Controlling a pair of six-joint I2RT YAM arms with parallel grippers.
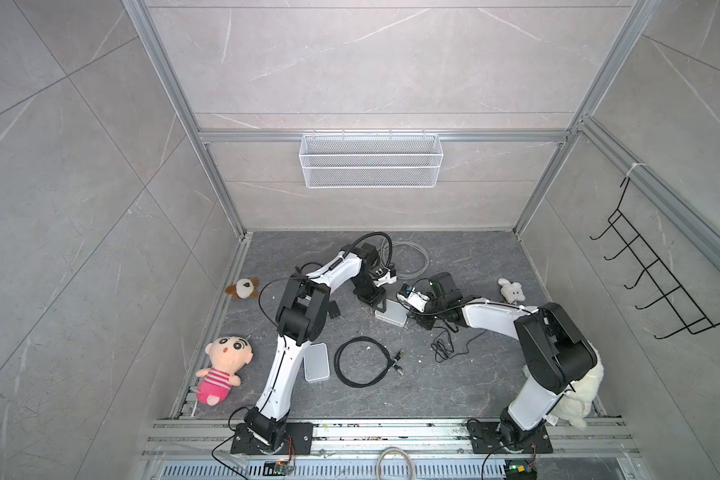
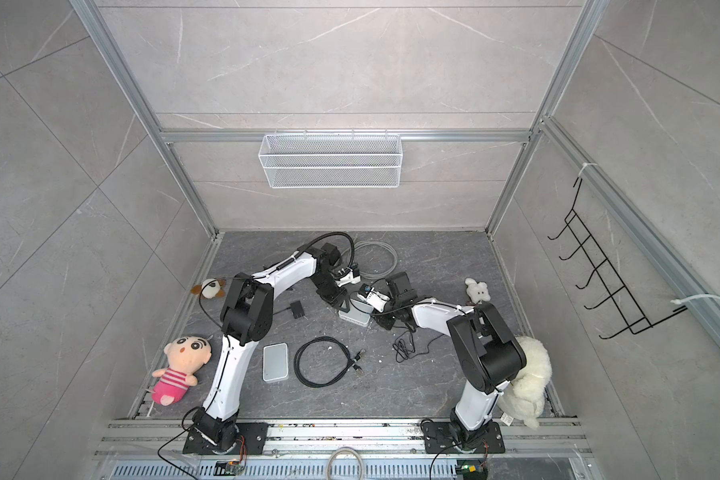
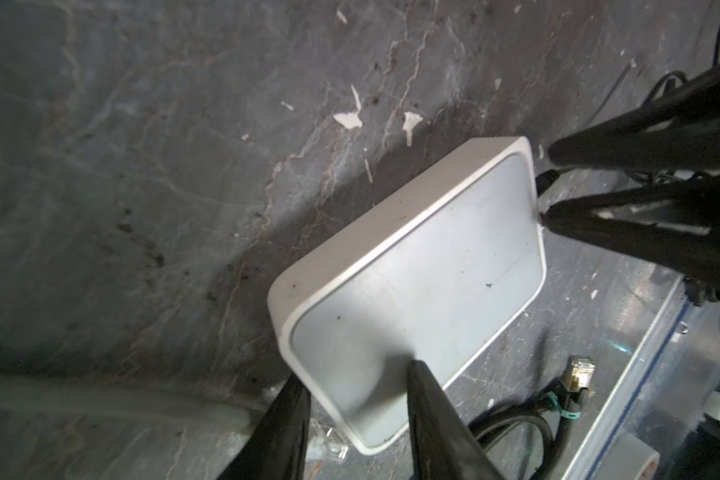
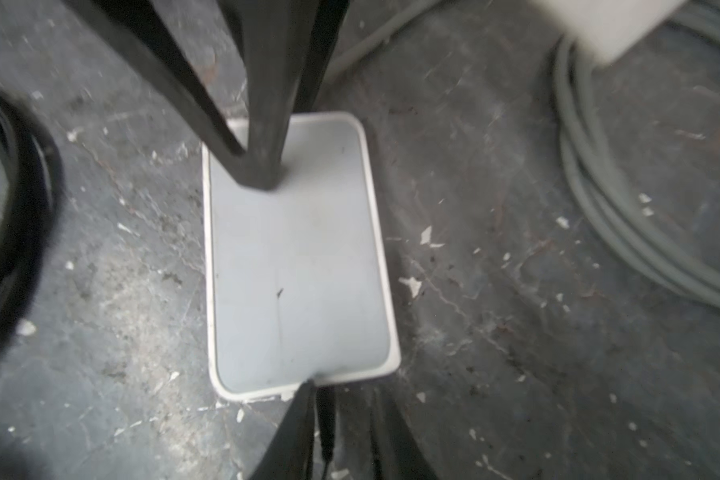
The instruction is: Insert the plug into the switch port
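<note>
Between left gripper (image 3: 355,373) and right gripper (image 3: 550,183): flat white switch (image 3: 416,266), grey scuffed lid. Left half-spread, gripping nothing (one fingertip (image 3: 418,376) on the lid). Right parted, loosely flanking black plug (image 3: 544,179) against switch's end.

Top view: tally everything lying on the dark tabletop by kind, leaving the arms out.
Plush toys: 4
White switch boxes: 2
Coiled cables: 2 (black, grey)
Loose thin black cord: 1
Black adapter: 1
Total: 10
</note>
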